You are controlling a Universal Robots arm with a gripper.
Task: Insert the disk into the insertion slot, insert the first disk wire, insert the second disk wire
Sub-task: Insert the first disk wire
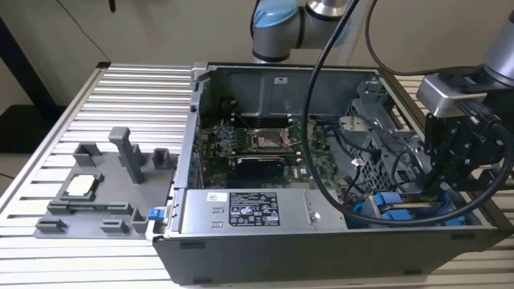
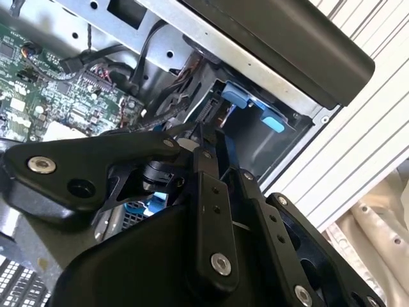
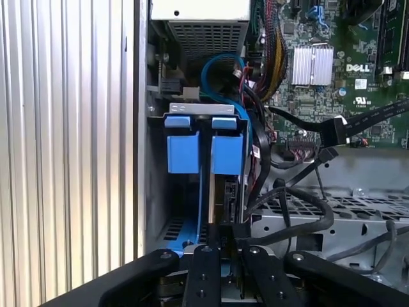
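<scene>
The disk stands edge-on in the insertion slot, a grey sheet-metal bay at the case's corner. Its blue carrier tabs sit at the far end. My gripper reaches down into the bay with its fingers closed on the plug of a black disk wire at the disk's near edge. In the second wrist view the gripper points at the blue tabs inside the slot. In the exterior view the gripper hangs over the blue carrier at the case's right. Loose black disk wires lie beside the bay.
The open computer case lies on a ribbed aluminium table. Inside are the green motherboard and a labelled power supply. A grey fixture stands on the exterior view's left. A thick black cable hangs across the case.
</scene>
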